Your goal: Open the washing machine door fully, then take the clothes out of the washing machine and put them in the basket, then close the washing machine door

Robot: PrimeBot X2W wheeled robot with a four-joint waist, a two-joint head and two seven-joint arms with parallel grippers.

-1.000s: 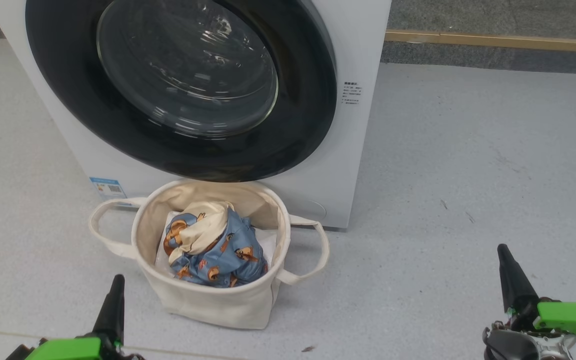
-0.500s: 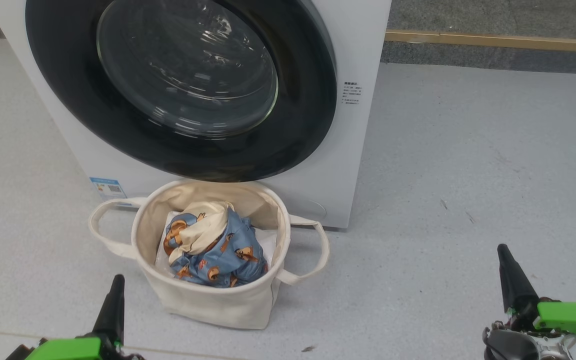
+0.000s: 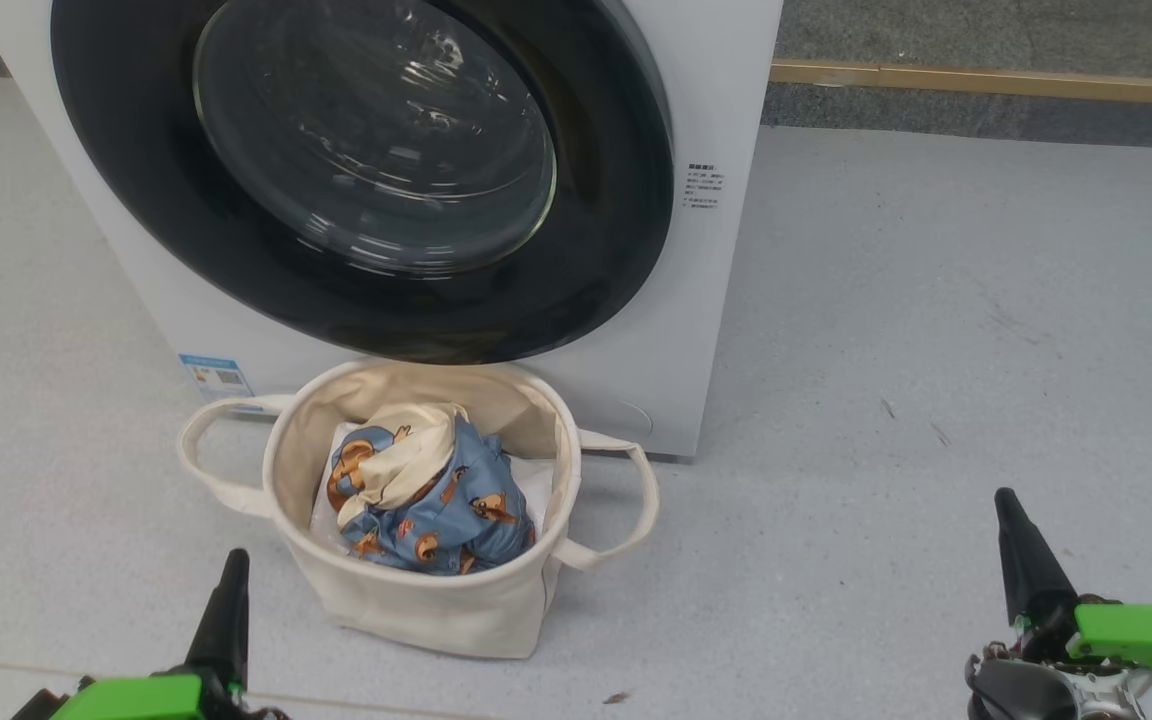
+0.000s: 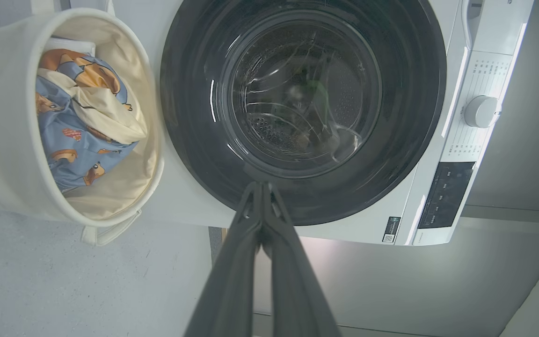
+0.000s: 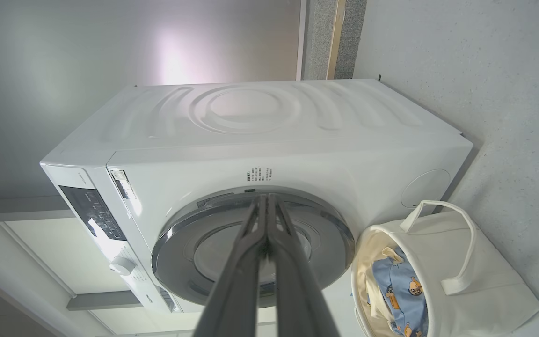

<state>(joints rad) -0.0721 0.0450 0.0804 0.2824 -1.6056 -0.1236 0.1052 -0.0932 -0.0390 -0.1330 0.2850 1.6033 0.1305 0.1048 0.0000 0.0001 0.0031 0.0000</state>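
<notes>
Tutor: Nothing has moved since the earlier frames; clothes, basket, door and both grippers keep the same places in the head view.

Student: Where do the clothes lie?

Tutor: The clothes (image 3: pixel 426 495), blue with orange-brown bears and a cream part, lie bunched inside the basket (image 3: pixel 416 610), below its rim. The basket stands on the floor (image 3: pixel 936 300) directly under the lower edge of the washing machine door (image 3: pixel 136 200), close against the front of the washing machine (image 3: pixel 726 90). The door appears seated on that front, and the drum behind the glass looks empty in the left wrist view.

Student: And relative to the grippers?

Tutor: The left gripper (image 3: pixel 232 562) stands near the basket's front-left side, apart from it. The right gripper (image 3: pixel 1006 500) stands well apart to the right, over bare floor. Each has its two fingers pressed together and grips nothing; both wrist views show the tips meeting.

Student: What could go wrong from here?

Tutor: Whether the latch has caught cannot be told. If it has not, the door could swing out over the basket. The basket is soft-sided, so a forward move of the left arm could snag the near loop handle (image 3: pixel 184 450) and tip it, spilling the clothes.
</notes>
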